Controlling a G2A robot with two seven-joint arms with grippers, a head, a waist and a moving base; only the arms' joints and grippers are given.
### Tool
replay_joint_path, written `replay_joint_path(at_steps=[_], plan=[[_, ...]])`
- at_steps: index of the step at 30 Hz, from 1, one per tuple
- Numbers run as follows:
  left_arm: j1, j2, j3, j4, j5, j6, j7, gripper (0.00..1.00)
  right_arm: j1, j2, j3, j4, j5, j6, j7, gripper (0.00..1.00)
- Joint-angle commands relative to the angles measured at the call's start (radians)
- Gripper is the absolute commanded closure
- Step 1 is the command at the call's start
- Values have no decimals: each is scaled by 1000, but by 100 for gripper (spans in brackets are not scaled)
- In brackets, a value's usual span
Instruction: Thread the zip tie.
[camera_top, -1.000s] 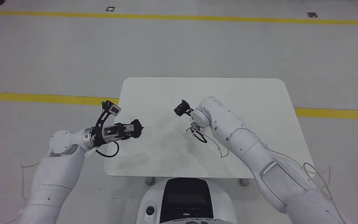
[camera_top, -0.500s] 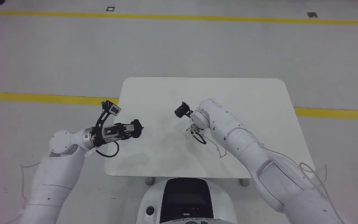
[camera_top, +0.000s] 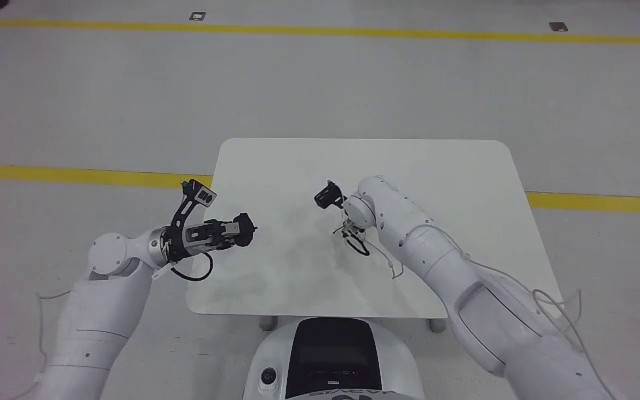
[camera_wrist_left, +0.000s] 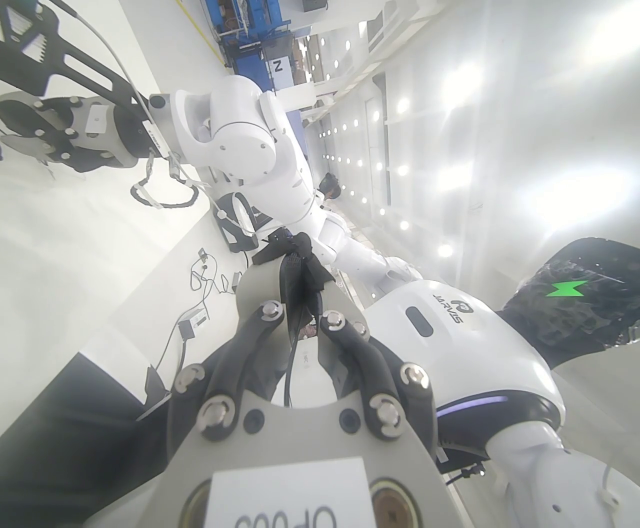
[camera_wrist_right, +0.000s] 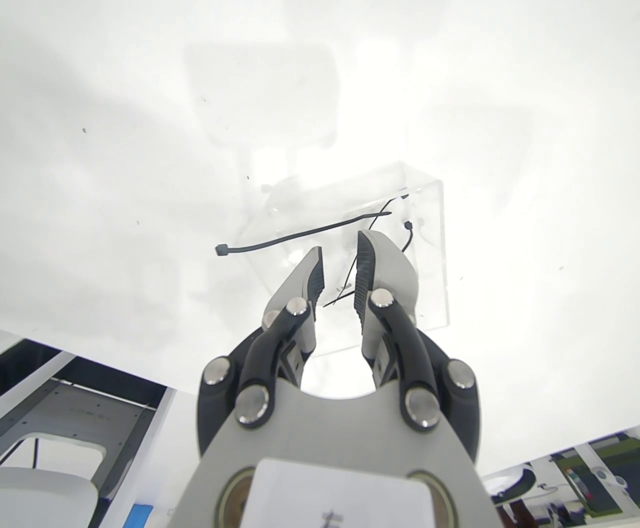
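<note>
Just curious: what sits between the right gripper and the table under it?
A clear box with black zip ties lies there, below the open right gripper, on the white table. The right wrist view shows it.

Cropped print on two gripper labels
Behind the fingers of the left gripper (camera_wrist_left: 300, 282), a white label (camera_wrist_left: 287, 492) carries cut-off characters; the right gripper (camera_wrist_right: 340, 260) has a base label (camera_wrist_right: 340, 492) showing one fragment.

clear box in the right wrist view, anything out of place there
One black zip tie lies askew across the clear box, its head poking out past a wall. The right gripper hangs open above it.
</note>
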Motion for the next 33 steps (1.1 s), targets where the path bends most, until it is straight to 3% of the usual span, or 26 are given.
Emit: replay_joint_path(at_steps=[1,11,24,33], plan=[[0,0,0,0,0,0,0,100,3,-3,1,11,1,-1,-8,85],[0,0,0,0,0,0,0,100,10,-14,3,25,8,-13,-5,82],[0,0,0,0,0,0,0,100,0,-9,18,-23,-32,25,15,82],[0,0,0,0,0,0,0,100,-12,-3,33,-40,-30,-6,52,80]])
